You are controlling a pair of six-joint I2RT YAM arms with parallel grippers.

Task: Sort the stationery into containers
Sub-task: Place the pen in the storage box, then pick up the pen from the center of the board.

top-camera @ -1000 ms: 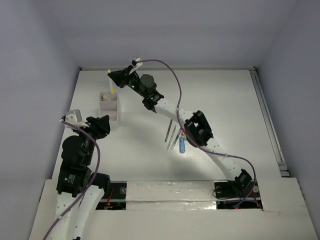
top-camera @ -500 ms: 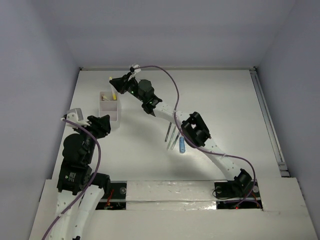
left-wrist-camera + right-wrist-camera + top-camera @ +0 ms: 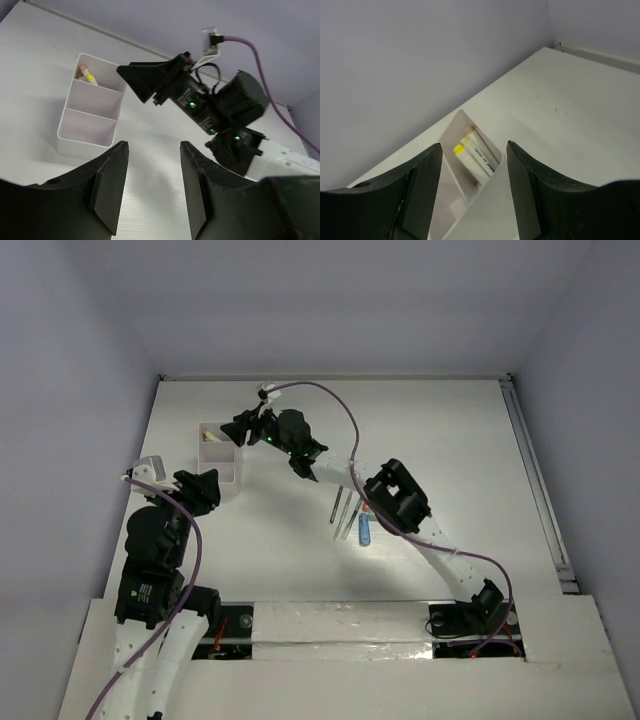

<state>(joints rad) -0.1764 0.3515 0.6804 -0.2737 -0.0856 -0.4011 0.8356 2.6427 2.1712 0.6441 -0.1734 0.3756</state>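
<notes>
The containers are one white organizer (image 3: 237,466) with three compartments, standing at the left of the table. Its far compartment holds white sticks (image 3: 479,154), one with a yellow end (image 3: 458,149); they also show in the left wrist view as sticks (image 3: 86,76). My right gripper (image 3: 240,429) hovers open just above that compartment, with nothing between its fingers (image 3: 422,190). My left gripper (image 3: 205,490) stands open and empty by the organizer's near end (image 3: 85,145). More stationery lies mid-table: dark pens (image 3: 339,508), a blue marker (image 3: 365,531) and an orange piece (image 3: 367,507).
The right arm (image 3: 400,500) stretches across the table above the loose stationery. The left wall runs to the left of the organizer (image 3: 492,202). A rail (image 3: 535,480) lines the table's right edge.
My right gripper came down and toward the organizer with a yellow-ended stick, then opened. The stick now lies in the far compartment. The left arm has not moved.
</notes>
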